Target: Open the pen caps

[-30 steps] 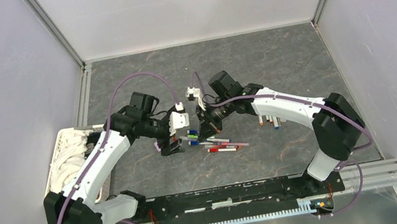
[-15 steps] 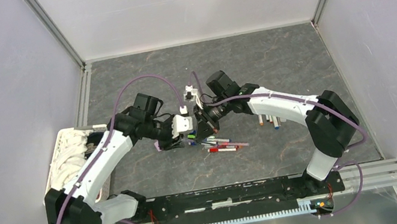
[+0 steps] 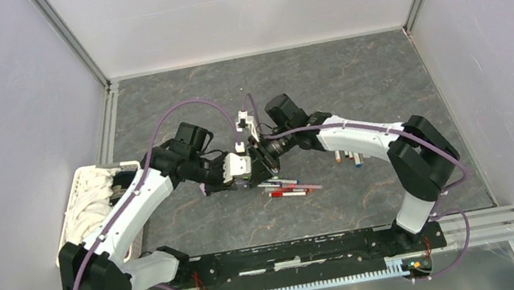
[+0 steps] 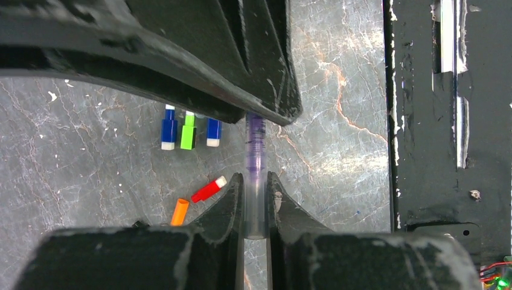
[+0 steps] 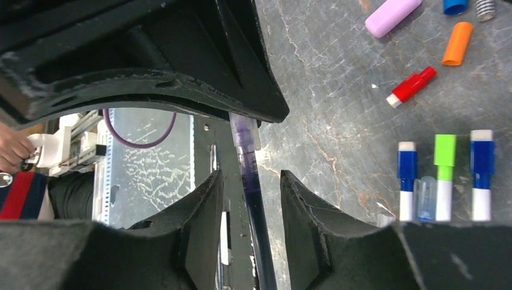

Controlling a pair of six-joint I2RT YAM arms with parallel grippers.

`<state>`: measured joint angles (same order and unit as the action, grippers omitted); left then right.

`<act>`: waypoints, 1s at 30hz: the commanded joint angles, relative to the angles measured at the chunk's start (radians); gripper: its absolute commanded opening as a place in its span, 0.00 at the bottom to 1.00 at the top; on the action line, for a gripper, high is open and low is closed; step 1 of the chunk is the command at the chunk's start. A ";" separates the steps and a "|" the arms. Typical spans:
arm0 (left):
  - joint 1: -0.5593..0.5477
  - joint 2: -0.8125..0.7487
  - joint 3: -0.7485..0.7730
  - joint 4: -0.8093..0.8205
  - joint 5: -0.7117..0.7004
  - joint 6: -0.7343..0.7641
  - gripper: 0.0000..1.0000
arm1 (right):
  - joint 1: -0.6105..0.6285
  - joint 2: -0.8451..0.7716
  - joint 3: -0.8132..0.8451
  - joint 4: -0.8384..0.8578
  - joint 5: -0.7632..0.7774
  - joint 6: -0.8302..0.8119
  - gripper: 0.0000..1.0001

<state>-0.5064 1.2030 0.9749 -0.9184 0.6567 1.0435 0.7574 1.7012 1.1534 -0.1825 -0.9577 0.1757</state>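
1. Left end effector [image 4: 256, 186] is clamped on the pen [image 4: 256, 148], with both pads pressed to its sides. The pen is held off the desk [image 3: 354, 81], mid-desk between the two arms.
2. Right end effector [image 5: 252, 179] has its jaws apart and straddles the same pen. A gap shows on each side, so it has no grip from that end.
3. The pen is thin and translucent with purple inside. I can't tell where the cap ends and the barrel starts.
4. Handling, as a judgement:
   - It is light, stiff, smooth plastic, so likely slippery in the pads.
   - Being round, it can roll or twist if pinched off-centre.
   - The cap is probably a press fit, so it needs a straight pull along the pen's axis.
   - A sideways tug could lever the pen out of the clamp.
5. Where to hold, as a judgement:
   - One end effector takes the barrel near the seam.
   - The other sits square on the cap, pads across its width, not on the very tip.
   - Squeeze firmly but not hard; the thin plastic may flex.
6. Loose on the desk under the arms are an orange cap [image 5: 457, 42], a lilac cap [image 5: 392, 15] and a red cap [image 5: 412, 84]. Loose pens [image 3: 288, 187] lie just beside the end effectors. All are tiny and will scatter easily if knocked.
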 commanded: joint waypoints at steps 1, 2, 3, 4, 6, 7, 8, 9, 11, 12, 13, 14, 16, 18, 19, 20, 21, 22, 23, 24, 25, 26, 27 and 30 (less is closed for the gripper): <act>-0.004 -0.001 0.024 0.005 0.024 0.009 0.02 | 0.026 0.036 -0.018 0.137 -0.053 0.072 0.45; -0.005 -0.002 0.026 0.005 0.026 0.007 0.02 | 0.027 0.045 -0.018 0.149 -0.061 0.083 0.45; -0.005 -0.002 0.029 0.005 0.031 0.004 0.02 | 0.030 0.052 -0.016 0.159 -0.065 0.092 0.44; -0.004 -0.002 0.031 0.004 0.035 0.001 0.02 | 0.030 0.061 -0.011 0.166 -0.069 0.096 0.42; -0.004 -0.003 0.033 0.004 0.044 -0.001 0.02 | 0.030 0.067 -0.010 0.207 -0.083 0.117 0.36; -0.004 -0.003 0.033 0.005 0.045 0.001 0.02 | 0.030 0.065 -0.015 0.233 -0.083 0.136 0.23; -0.004 -0.001 0.030 0.010 0.040 0.004 0.02 | 0.025 0.063 -0.016 0.246 -0.076 0.145 0.05; -0.004 0.004 0.024 0.021 0.027 0.004 0.02 | 0.017 0.061 -0.016 0.244 -0.062 0.146 0.00; -0.004 0.020 0.024 0.033 -0.010 0.010 0.02 | -0.008 0.046 -0.037 0.240 -0.047 0.147 0.00; 0.000 0.028 0.028 0.033 -0.031 0.014 0.02 | -0.018 0.033 -0.054 0.229 -0.039 0.137 0.00; 0.011 0.031 0.035 0.033 -0.045 0.025 0.02 | -0.032 0.020 -0.066 0.195 -0.027 0.107 0.00; 0.022 0.032 0.043 0.030 -0.052 0.040 0.02 | -0.043 0.009 -0.073 0.133 -0.010 0.068 0.00; 0.070 0.044 0.068 0.005 -0.061 0.080 0.02 | -0.070 -0.020 -0.107 0.034 0.023 -0.013 0.00; 0.123 0.069 0.113 -0.038 -0.062 0.143 0.02 | -0.100 -0.057 -0.167 0.029 0.037 -0.019 0.00; 0.154 0.085 0.134 -0.062 -0.062 0.163 0.02 | -0.112 -0.076 -0.194 0.030 0.036 -0.021 0.00; 0.181 0.104 0.151 -0.080 -0.059 0.183 0.02 | -0.122 -0.096 -0.219 0.037 0.038 -0.021 0.00; 0.203 0.111 0.164 -0.090 -0.059 0.196 0.02 | -0.126 -0.109 -0.235 0.031 0.044 -0.030 0.00; 0.221 0.118 0.172 -0.095 -0.057 0.204 0.02 | -0.130 -0.121 -0.249 0.019 0.046 -0.044 0.00; 0.230 0.122 0.173 -0.094 -0.058 0.208 0.02 | -0.133 -0.125 -0.255 0.007 0.050 -0.052 0.00; 0.233 0.122 0.166 -0.081 -0.061 0.205 0.02 | -0.138 -0.127 -0.254 -0.017 0.065 -0.067 0.00; 0.233 0.120 0.155 -0.053 -0.057 0.192 0.02 | -0.143 -0.128 -0.252 -0.033 0.074 -0.076 0.00; 0.233 0.118 0.140 -0.029 -0.044 0.178 0.02 | -0.150 -0.136 -0.254 -0.032 0.080 -0.075 0.00; 0.232 0.120 0.123 0.008 -0.029 0.152 0.02 | -0.159 -0.145 -0.254 -0.024 0.095 -0.069 0.00; 0.229 0.143 0.055 0.181 -0.013 0.025 0.02 | -0.219 -0.179 -0.265 -0.004 0.232 -0.023 0.00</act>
<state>-0.2726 1.3224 1.0943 -0.9108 0.6083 1.1679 0.5995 1.5990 0.8875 -0.2066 -0.8688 0.1402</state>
